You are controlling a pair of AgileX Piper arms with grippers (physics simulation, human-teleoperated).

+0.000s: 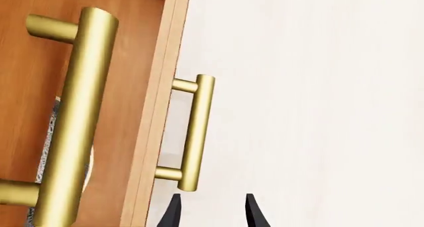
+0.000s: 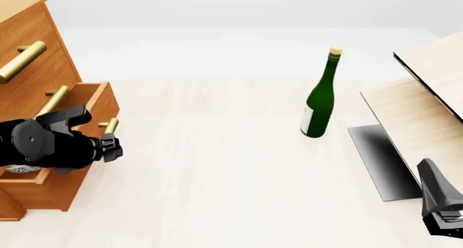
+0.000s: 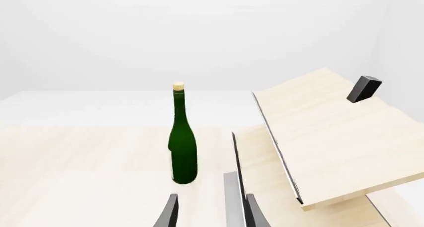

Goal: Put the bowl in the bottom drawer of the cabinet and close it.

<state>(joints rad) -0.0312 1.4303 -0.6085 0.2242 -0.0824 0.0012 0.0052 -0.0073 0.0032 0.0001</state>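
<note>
Inside open bottom drawer (image 2: 87, 115): bowl (image 1: 47, 147) (mostly hidden), beside left tool (image 2: 114, 148).

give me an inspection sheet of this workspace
surface: pale wood table, bare in the middle
job's things: cabinet at left; bottom drawer pulled open; bowl only a speckled sliver behind the handle
clutter: green bottle upright; pale plywood structure with dark panel at right
grippers: left gripper open near the drawer handle, holding nothing; right gripper open, empty
cables: nothing seen
surroundings: plain white backdrop
</note>
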